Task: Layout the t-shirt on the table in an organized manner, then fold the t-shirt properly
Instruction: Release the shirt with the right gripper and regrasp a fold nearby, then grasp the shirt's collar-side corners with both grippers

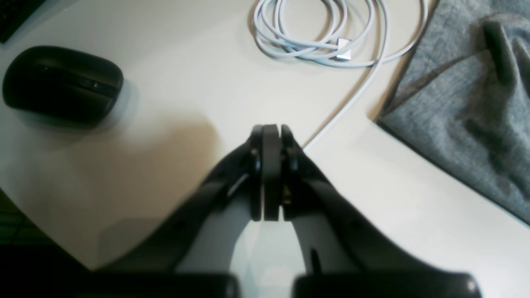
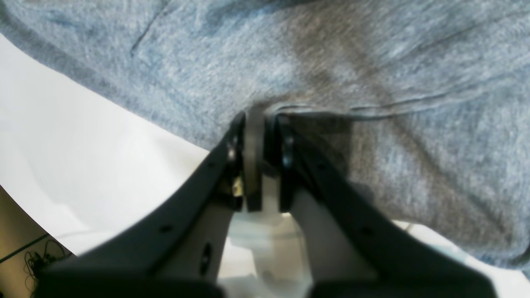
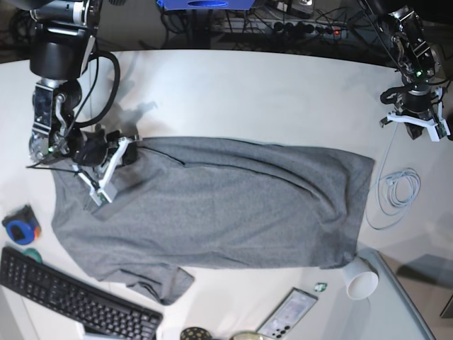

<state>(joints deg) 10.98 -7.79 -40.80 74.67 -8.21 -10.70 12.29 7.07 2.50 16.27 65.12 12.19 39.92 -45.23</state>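
right fingers (image 2: 265,124) pinched on t-shirt (image 3: 226,205) edge, left fingers (image 1: 271,130) closed, empty

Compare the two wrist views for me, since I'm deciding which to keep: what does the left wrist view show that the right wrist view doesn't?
Only the left wrist view shows a black mouse, a coiled white cable and the left pincer, shut on nothing above bare table.

Only the right wrist view shows the right pincer shut on a fold of the t-shirt, at the cloth's edge.

Both show grey t-shirt fabric lying on the white table; in the left wrist view it fills just the right side.
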